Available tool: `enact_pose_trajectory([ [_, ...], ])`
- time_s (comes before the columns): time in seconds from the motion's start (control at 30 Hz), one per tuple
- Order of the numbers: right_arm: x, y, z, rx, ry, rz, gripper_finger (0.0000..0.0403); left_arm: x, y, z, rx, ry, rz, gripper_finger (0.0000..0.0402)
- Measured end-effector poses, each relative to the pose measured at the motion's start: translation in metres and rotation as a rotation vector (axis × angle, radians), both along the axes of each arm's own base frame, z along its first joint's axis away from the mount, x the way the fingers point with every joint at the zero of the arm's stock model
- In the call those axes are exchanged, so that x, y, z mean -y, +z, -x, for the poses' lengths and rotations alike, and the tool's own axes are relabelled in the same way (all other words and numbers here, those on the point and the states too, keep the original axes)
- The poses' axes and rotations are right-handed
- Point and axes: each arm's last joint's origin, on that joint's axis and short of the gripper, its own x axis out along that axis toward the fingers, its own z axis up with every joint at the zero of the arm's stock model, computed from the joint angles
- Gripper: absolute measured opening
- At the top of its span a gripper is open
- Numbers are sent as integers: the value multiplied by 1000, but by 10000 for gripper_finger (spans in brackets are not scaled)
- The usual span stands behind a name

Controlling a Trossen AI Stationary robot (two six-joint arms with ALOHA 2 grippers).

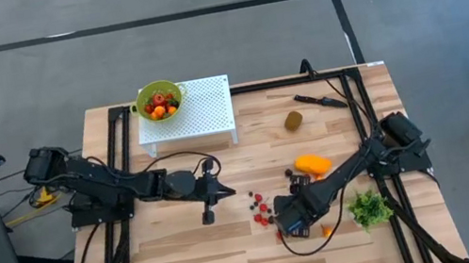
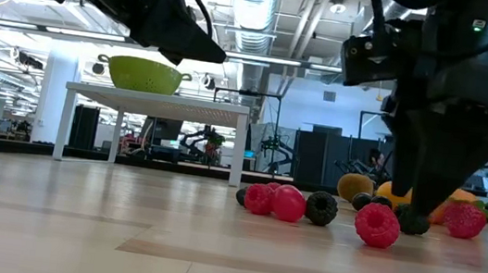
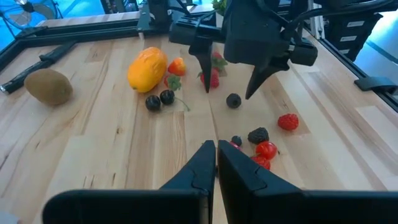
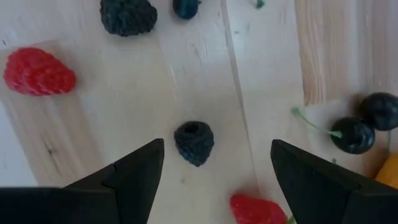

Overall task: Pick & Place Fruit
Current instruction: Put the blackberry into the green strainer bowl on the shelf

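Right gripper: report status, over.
Right gripper open, poised over a dark berry on the table. Left gripper shut, empty, waiting mid-table. Raspberry and cherries nearby, not blocking.

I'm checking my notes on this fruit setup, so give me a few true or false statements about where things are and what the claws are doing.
1. The right claw is open above a dark berry. True.
2. The left claw holds a raspberry. False: it is shut and empty.
3. The green colander sits on the white stand. True.
4. The kiwi is inside the colander. False: it lies on the table near the black knife.
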Motion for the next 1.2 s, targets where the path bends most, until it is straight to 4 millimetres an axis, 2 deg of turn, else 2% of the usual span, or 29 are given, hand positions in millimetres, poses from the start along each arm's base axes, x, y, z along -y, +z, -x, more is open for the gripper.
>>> enact_pose_trajectory([
  [0.27, 8, -23, 7, 7, 20, -60, 290, 0, 0, 0, -1, 6, 15, 11],
  [0.5, 7, -25, 8, 12, 30, -75, 276, 0, 0, 0, -1, 9, 22, 11],
  [0.67, 8, -26, 6, 6, 33, -107, 231, 0, 0, 0, -1, 9, 22, 11],
  [1.0, 6, -27, 4, 11, 61, -139, 89, 0, 0, 0, -1, 9, 22, 11],
  [1.07, 6, -27, 4, 10, 68, -138, 75, 0, 0, 0, -1, 9, 22, 11],
  [1.2, 6, -25, 5, 15, 74, -140, 80, 0, 0, 0, -1, 9, 22, 11],
])
